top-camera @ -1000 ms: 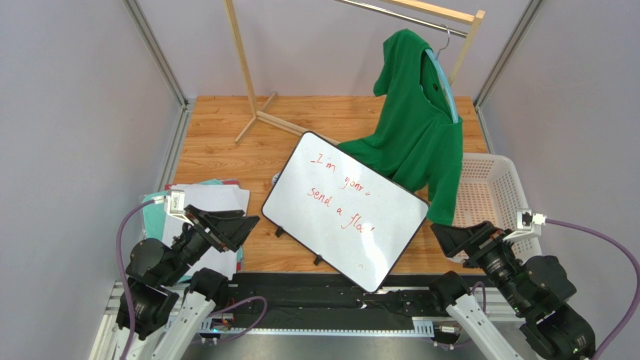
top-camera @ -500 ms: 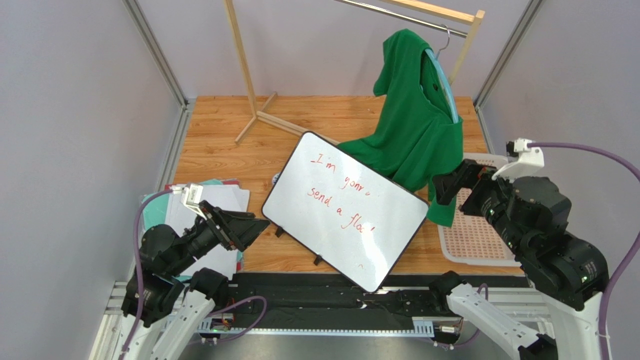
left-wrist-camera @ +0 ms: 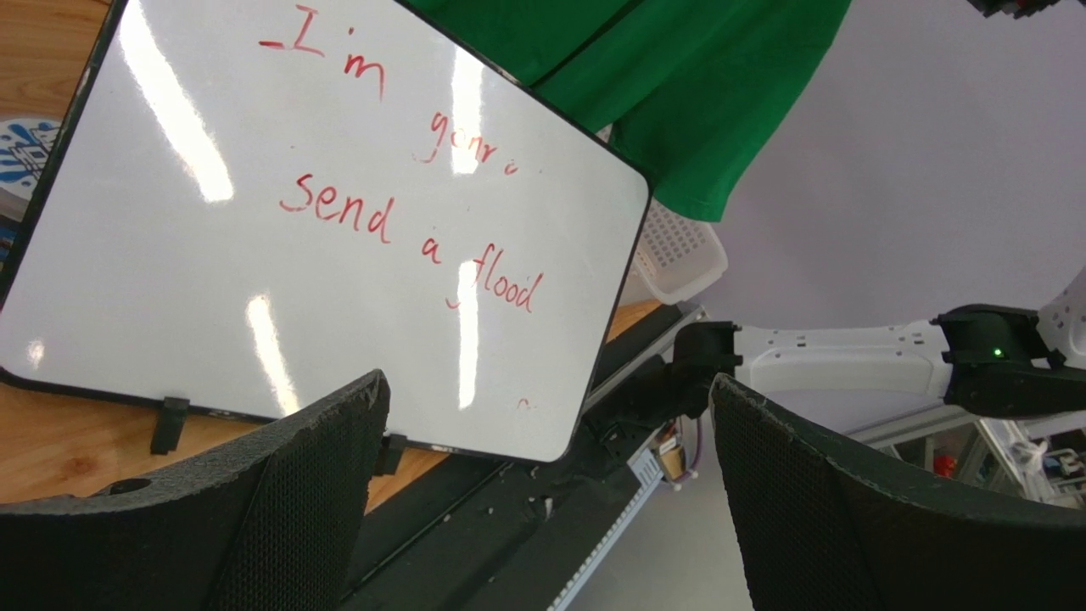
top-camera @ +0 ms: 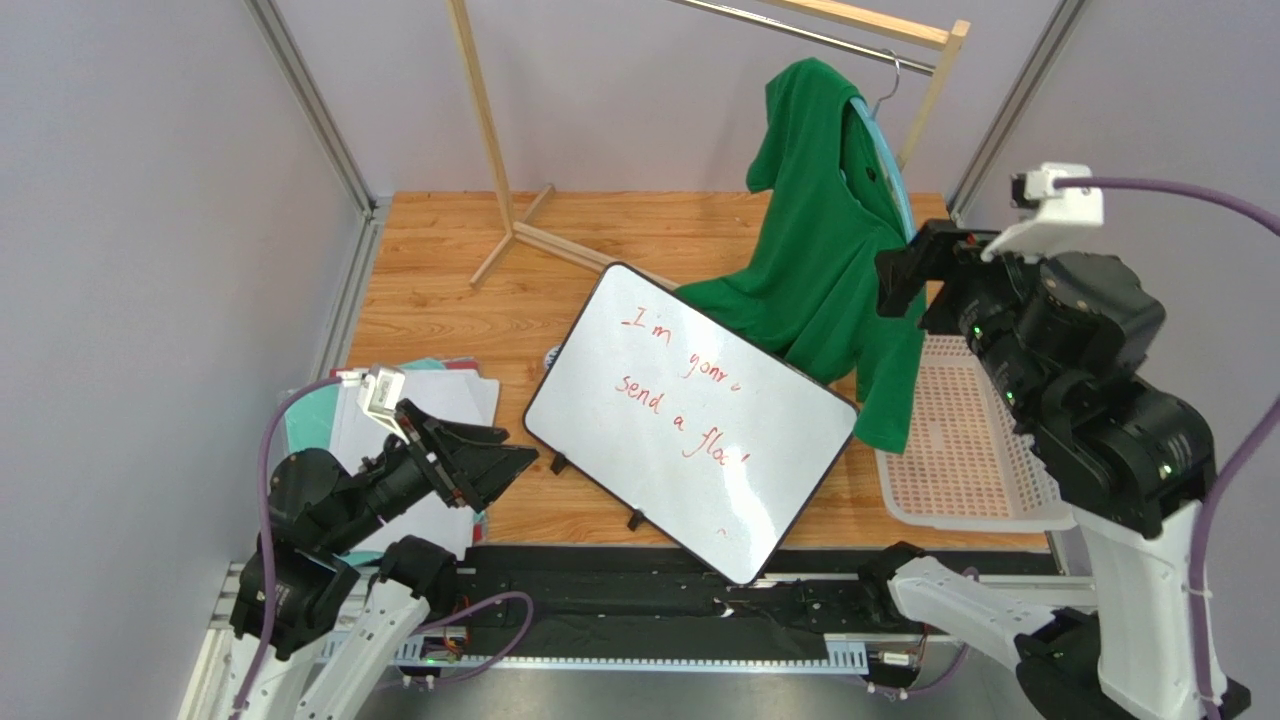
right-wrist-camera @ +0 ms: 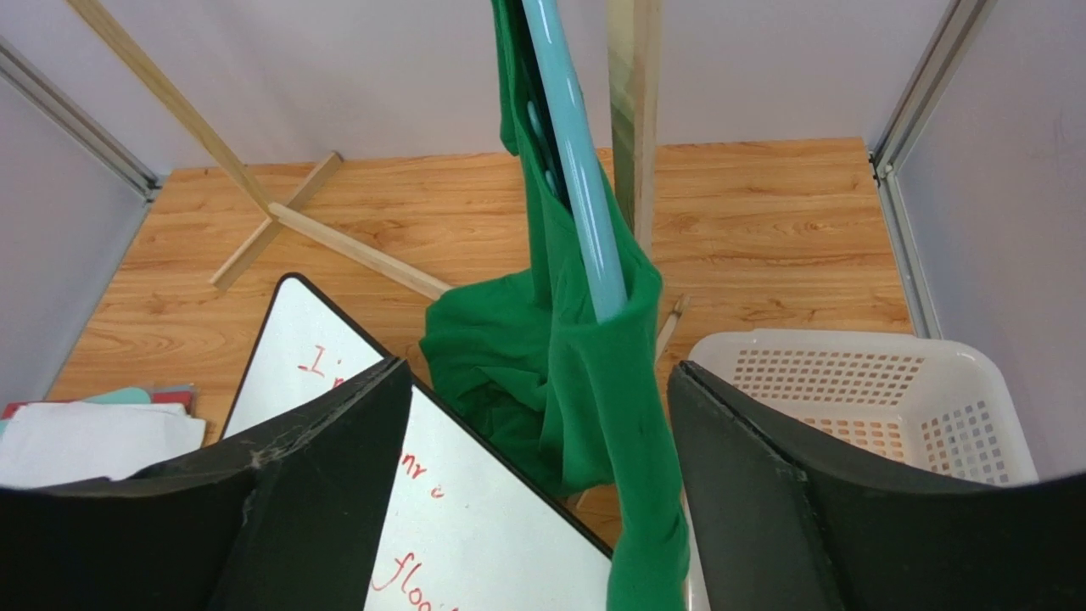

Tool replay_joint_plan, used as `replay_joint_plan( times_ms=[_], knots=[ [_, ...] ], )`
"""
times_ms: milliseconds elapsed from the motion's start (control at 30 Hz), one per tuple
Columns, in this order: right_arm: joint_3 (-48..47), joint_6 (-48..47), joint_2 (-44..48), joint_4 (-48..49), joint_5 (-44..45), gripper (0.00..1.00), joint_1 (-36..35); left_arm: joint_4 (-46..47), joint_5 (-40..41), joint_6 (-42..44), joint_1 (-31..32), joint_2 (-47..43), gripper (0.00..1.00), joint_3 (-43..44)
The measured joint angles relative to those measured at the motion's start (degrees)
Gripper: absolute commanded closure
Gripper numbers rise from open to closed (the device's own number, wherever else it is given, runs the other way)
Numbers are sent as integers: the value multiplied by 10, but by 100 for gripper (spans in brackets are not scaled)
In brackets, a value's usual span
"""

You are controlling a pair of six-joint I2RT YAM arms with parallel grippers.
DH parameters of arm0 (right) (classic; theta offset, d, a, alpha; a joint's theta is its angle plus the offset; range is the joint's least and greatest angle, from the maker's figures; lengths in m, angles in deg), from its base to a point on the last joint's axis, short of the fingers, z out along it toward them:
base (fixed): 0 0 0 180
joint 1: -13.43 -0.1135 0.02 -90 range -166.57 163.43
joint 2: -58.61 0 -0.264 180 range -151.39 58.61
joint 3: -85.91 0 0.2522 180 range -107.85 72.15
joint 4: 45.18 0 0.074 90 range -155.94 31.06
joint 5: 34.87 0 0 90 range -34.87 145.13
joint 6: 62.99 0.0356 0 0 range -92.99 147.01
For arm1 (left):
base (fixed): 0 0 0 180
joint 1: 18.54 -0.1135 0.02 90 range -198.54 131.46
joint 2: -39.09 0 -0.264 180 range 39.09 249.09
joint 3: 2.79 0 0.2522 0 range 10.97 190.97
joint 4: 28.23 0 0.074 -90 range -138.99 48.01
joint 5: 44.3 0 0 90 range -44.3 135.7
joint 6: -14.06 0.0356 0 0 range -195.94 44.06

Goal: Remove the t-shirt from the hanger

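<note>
The left end effector [top-camera: 489, 453] sits wide open and empty at near left, while at far right the t-shirt [top-camera: 824, 263] drapes the hanger [top-camera: 896, 180], with the right end effector [top-camera: 914, 270] open and empty just beside it, seemingly mid-approach and next needing a fabric grip.

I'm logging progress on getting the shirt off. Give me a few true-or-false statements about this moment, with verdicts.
1. The t-shirt hangs on the hanger. True.
2. The right jaws are shut on the t-shirt. False: they stand open, gripping nothing.
3. The whiteboard carries red writing. True.
4. The left jaws hold the hanger. False: they are open and empty, low beside the whiteboard.
</note>
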Motion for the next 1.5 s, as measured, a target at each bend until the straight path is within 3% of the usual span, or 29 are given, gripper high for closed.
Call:
replay_joint_plan(
  times_ms=[100, 233, 600, 867, 1267, 1500],
  knots=[
    [-17, -24, -43, 12, 5, 33, 0, -6, -1, 2, 0, 0, 2, 3],
    [-15, -49, -76, 20, 11, 35, 0, -12, -2, 4, 0, 0, 2, 5],
    [20, -91, -71, 46, 43, 37, 1, -28, -4, 7, 0, 0, 2, 5],
    [61, -113, -62, 76, 67, 55, 7, -28, -13, 6, 0, 0, 4, 5],
    [133, -141, -65, 161, 59, 74, 41, -32, -25, 6, 0, 0, 5, 12],
    [181, -154, -52, 228, 22, 100, 43, -32, -26, 5, 0, 0, 5, 12]
  ],
)
